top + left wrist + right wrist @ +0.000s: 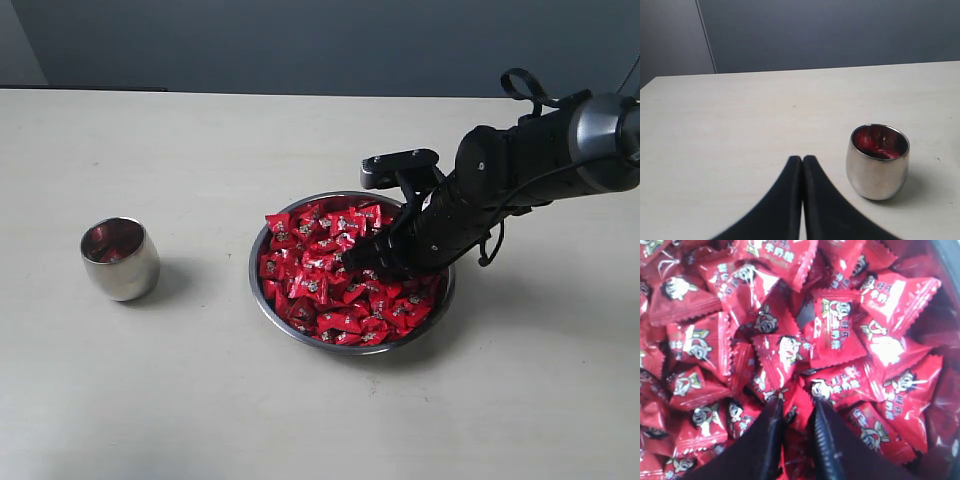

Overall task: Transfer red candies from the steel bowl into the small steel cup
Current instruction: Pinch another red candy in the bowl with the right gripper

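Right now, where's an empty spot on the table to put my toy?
The table is bare between the cup and the bowl, and across the wide strips in front of and behind both. Crowded: the bowl is heaped with candies, and the right gripper and its arm reach in over its rim.

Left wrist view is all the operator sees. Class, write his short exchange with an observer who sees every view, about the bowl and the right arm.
Operator: Where is the bowl?
Observer: The steel bowl stands apart from the small steel cup, to its right in the exterior view.
Operator: And the right gripper?
Observer: The right gripper is down in that bowl, its fingers among the red candies.
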`<state>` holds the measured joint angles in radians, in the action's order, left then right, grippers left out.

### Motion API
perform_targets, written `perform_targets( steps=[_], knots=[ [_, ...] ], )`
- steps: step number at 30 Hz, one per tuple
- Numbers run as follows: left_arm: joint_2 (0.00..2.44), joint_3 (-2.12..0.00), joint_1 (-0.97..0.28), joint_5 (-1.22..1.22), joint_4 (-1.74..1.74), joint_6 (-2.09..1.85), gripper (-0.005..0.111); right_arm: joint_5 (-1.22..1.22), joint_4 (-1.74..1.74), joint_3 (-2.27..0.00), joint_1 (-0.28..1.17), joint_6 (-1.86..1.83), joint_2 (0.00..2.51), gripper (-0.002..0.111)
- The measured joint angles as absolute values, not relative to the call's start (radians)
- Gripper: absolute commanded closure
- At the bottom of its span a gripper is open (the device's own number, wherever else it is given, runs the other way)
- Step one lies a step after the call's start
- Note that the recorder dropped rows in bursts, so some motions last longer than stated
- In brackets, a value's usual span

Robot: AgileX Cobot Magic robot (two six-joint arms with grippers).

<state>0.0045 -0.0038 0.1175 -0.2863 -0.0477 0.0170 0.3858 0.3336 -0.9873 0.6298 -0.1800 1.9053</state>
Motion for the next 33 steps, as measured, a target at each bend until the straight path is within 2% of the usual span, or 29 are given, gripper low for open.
perform_targets(
  steps=[33],
  knots=[
    [0.004, -0.004, 0.118, -0.286, -0.048, 0.017, 0.106, 0.419, 0.331, -0.99, 0.63, -0.18, 1.862, 0.088]
  ],
)
